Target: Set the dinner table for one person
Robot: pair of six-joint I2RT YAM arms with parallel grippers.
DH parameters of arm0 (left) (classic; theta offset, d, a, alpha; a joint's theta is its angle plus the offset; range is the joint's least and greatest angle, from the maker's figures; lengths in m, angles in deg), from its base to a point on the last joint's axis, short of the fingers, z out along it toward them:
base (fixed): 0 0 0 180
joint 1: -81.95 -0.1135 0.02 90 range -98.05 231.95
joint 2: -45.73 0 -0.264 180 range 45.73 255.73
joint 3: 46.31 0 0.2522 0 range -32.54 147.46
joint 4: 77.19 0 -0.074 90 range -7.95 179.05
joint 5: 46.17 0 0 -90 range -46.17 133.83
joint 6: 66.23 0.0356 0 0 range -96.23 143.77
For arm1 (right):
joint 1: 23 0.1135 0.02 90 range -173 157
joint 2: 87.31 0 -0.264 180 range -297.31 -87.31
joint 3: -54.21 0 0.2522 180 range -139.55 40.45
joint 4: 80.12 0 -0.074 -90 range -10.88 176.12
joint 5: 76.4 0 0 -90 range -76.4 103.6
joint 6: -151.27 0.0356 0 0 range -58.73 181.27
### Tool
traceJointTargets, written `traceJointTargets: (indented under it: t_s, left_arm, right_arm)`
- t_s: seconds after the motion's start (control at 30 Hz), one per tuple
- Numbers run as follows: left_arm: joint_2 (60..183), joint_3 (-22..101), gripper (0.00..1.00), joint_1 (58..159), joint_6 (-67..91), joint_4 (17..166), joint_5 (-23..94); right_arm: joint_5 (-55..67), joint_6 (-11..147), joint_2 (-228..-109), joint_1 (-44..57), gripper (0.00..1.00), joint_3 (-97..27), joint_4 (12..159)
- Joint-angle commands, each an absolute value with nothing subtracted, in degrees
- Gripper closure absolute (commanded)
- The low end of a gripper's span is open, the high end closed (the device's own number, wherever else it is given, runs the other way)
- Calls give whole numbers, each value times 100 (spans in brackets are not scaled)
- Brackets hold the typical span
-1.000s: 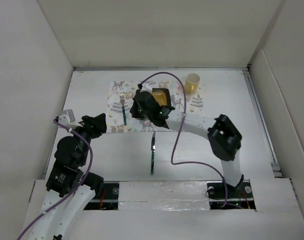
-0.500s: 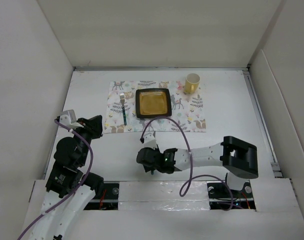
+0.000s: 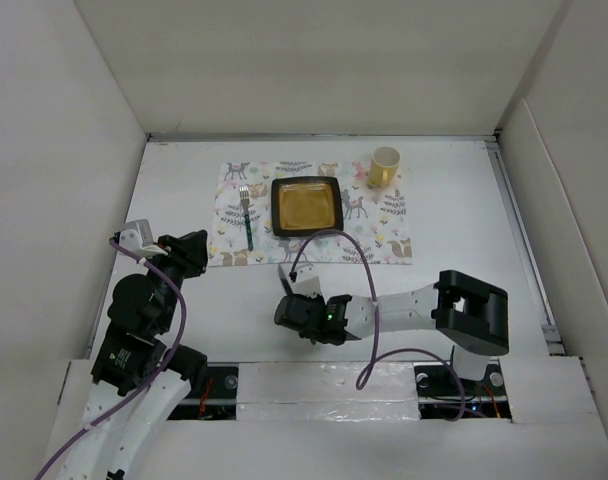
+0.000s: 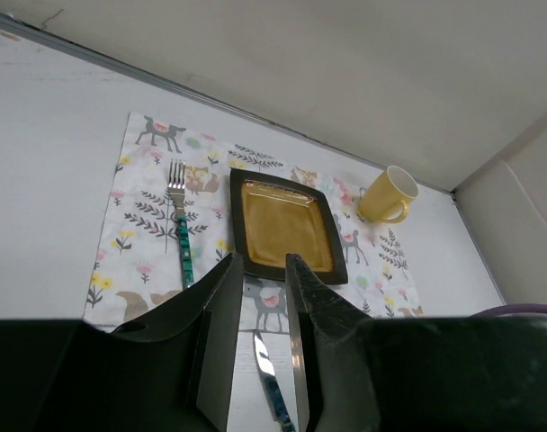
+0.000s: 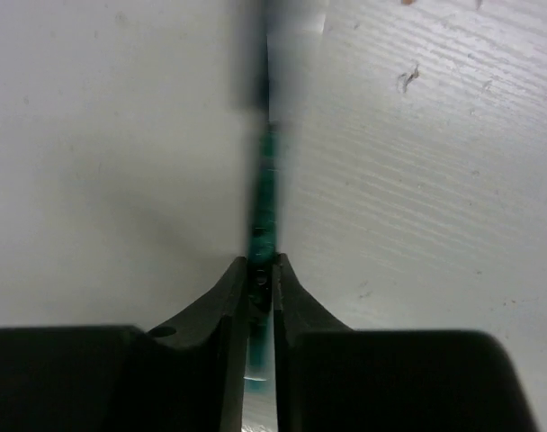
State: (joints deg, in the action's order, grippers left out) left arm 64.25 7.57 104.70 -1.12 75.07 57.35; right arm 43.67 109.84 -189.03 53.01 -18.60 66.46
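Right claw point(image 5: 259, 270), mine, pinches the knife point(image 5: 266, 193) by its green handle, low on the white table point(image 3: 464, 190) short of the placemat point(image 3: 384, 225), presumably to lay it beside the plate point(image 3: 306, 205); left claw point(image 4: 262, 265) hangs slightly parted, empty.

Watching remotely, I can read no lettering, brand, number or sign on the dinner table point(image 3: 459, 200); the placemat point(image 3: 384, 215) bears only animal and plant pictures.
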Motion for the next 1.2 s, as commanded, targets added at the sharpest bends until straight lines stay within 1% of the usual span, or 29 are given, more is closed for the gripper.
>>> traceJointTargets:
  t_s: [0.0, 0.03, 0.17, 0.2, 0.27, 0.33, 0.37, 0.43, 0.47, 0.5, 0.53, 0.6, 0.73, 0.8, 0.87, 1.17]
  left_arm:
    - [6445, 841, 77, 10445, -58, 7753, 5702]
    - [6445, 833, 76, 10445, -58, 7745, 5675]
    - [6515, 832, 74, 10445, -32, 7780, 5623]
    - [6515, 841, 74, 10445, -40, 7780, 5614]
    - [6515, 833, 72, 10445, -31, 7806, 5596]
    - [6515, 832, 71, 10445, -31, 7797, 5622]
    - [6507, 841, 70, 10445, -31, 7762, 5622]
    - [6489, 833, 64, 10445, -32, 7780, 5614]
    - [6472, 824, 63, 10445, -31, 7797, 5622]
    - [6480, 824, 61, 10445, -31, 7780, 5649]
    - [6471, 832, 61, 10445, -31, 7762, 5649]
    - [6480, 824, 60, 10445, -32, 7753, 5649]
    - [6498, 832, 56, 10445, -31, 7736, 5640]
    - [6498, 833, 56, 10445, -23, 7762, 5631]
    - [6498, 841, 53, 10445, -14, 7736, 5640]
    - [6550, 833, 52, 10445, 12, 7788, 5596]
  right_arm:
    - [4383, 11215, -19033, 5215, 96, -1634, 6723]
    - [4480, 11268, -18937, 5215, 100, -1572, 6688]
    - [4559, 11330, -18120, 5215, 100, -1370, 6529]
    - [4638, 11165, -17727, 5215, 100, -1352, 6555]
    - [4893, 10857, -17408, 5215, 100, -1465, 6512]
    - [4972, 10506, -17057, 4970, 100, -1702, 6616]
    - [4973, 10286, -16959, 4629, 100, -1747, 6721]
    - [4781, 9618, -16801, 4136, 100, -1765, 7299]
    - [4571, 9433, -16791, 3829, 100, -1800, 7450]
    - [4351, 9179, -16835, 3208, 100, -1844, 7591]
    - [4088, 9037, -16878, 2932, 100, -1861, 8001]
    - [3796, 8703, -17202, 2205, 100, -2062, 8216]
    - [3095, 8386, -18151, 1333, 100, -2853, 8059]
    - [2891, 8272, -18679, 1068, 100, -3239, 7972]
    - [2627, 8193, -19178, 655, 100, -3486, 7865]
    - [2406, 8078, -19700, 179, 100, -3663, 7681]
